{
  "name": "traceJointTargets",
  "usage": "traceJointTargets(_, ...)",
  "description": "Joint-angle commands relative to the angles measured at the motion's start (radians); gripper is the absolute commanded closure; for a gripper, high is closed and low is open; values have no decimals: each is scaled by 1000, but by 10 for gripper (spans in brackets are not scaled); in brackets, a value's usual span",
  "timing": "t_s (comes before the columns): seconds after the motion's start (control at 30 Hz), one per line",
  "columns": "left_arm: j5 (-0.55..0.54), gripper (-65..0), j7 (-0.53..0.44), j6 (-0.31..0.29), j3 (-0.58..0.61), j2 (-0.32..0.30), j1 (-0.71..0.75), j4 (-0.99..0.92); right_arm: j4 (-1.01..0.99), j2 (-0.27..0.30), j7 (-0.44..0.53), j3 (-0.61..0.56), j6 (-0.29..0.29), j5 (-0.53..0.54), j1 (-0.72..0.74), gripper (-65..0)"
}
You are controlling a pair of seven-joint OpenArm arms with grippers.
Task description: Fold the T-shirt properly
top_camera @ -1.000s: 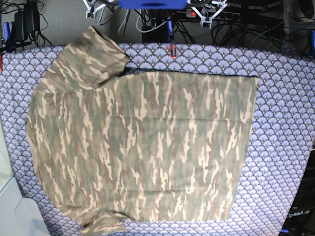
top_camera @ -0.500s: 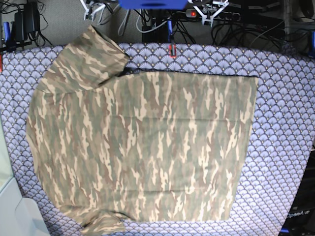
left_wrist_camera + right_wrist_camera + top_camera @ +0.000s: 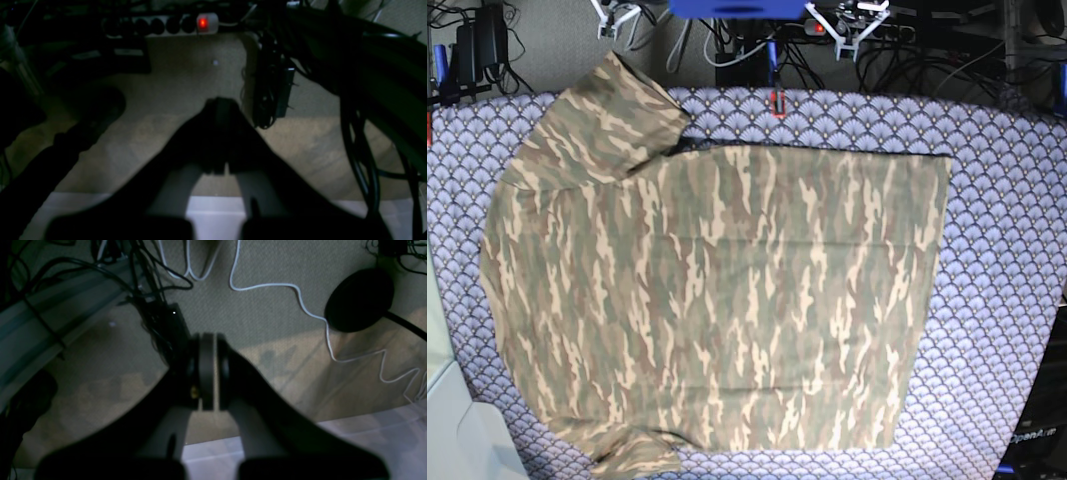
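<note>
— Can you read any words from where you sit?

— Only one spot. In my base view, at the bottom right corner, there is a dark part (image 3: 1035,440) with pale letters on it. I think they say "OpenArm", but they are small and cut off.

— Anything on the T-shirt (image 3: 717,300)?

— No words there, just streaks of color. My two wrist views are too dark to read anything.
</note>
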Motion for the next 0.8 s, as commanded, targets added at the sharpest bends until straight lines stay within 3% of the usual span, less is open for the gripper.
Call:
traceJointTargets(0.0,3,-4,-2,2,0,1,3,4,5,4,2,0,9,3,-7,0)
traceJointTargets(0.17,3,-4,-2,1,0,2,5,4,5,4,1,0,9,3,-8,-2)
traceJointTargets(0.37,3,-5,-3,6,0,-5,31,28,140,7,8,0,9,3,-104,-72)
traceJointTargets(0.5,3,-5,-31,7,0,-11,133,209,309,4,1,0,9,3,-191,-76)
traceJointTargets(0.77,3,-4,-29,7,1,-30,304,527,459,9,1,0,10,3,-286,-73)
